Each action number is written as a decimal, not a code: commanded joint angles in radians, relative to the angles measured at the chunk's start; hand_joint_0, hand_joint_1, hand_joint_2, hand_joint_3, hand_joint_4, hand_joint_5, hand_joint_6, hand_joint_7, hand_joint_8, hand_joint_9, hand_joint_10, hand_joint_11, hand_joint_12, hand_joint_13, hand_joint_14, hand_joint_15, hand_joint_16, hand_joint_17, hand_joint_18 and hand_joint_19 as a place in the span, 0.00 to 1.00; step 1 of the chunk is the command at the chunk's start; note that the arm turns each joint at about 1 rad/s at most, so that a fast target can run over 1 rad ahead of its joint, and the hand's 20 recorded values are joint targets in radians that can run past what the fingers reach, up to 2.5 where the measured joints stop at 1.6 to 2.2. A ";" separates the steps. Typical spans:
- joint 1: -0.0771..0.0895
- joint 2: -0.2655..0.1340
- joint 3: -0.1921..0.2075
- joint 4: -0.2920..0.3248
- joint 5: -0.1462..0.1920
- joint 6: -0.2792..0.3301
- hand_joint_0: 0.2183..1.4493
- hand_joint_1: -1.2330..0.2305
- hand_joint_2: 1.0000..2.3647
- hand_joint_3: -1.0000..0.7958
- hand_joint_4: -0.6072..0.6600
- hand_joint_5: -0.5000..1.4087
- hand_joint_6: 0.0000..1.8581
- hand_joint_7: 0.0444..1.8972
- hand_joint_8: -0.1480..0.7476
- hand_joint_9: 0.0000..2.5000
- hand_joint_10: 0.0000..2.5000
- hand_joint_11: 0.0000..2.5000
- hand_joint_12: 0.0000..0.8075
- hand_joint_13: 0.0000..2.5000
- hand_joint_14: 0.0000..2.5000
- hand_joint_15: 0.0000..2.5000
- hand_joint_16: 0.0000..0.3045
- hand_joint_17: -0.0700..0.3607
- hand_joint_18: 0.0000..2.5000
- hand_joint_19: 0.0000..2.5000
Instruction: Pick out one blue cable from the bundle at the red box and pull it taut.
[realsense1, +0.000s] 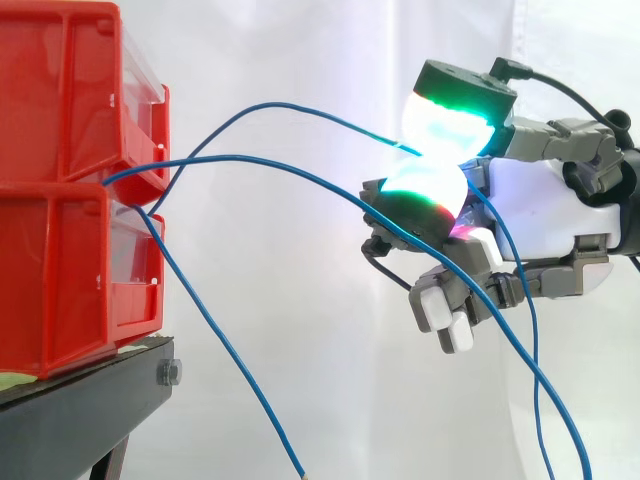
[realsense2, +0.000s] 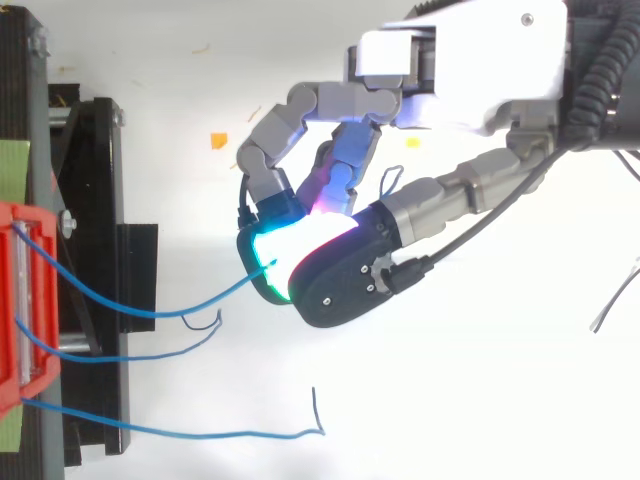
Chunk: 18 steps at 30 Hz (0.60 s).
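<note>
Blue cable (realsense1: 300, 110) pinched between two glowing green-white pads (realsense1: 440, 125) of hand (realsense1: 545, 205), out to right of stacked red bins (realsense1: 60, 280) on black stand (realsense1: 80, 420). Cable rises from bins' front in bowed arc to pinch, not straight. Other fingers curled below, holding nothing. Second blue cable (realsense1: 290, 172) crosses in front of lower finger, trails down right. Third blue cable (realsense1: 220, 345) hangs from bins, free end low. White curtain (realsense1: 300, 300) behind.
</note>
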<state>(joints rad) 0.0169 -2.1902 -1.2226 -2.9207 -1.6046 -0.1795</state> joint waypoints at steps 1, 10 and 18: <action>0.000 0.000 0.000 0.000 0.000 0.000 0.31 0.32 0.02 0.53 0.48 0.19 0.50 0.59 0.46 0.47 0.01 0.24 0.39 0.35 0.01 0.17 0.13 0.37 0.28 0.22; 0.000 0.001 0.000 0.000 0.000 0.000 0.31 0.32 0.02 0.53 0.48 0.19 0.50 0.59 0.46 0.47 0.01 0.24 0.39 0.35 0.01 0.17 0.13 0.37 0.28 0.22; 0.000 0.000 0.000 0.000 0.000 0.000 0.31 0.32 0.02 0.53 0.48 0.19 0.50 0.59 0.46 0.47 0.01 0.24 0.39 0.35 0.01 0.17 0.13 0.37 0.28 0.22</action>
<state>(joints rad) 0.0169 -2.1902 -1.2225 -2.9207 -1.6045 -0.1795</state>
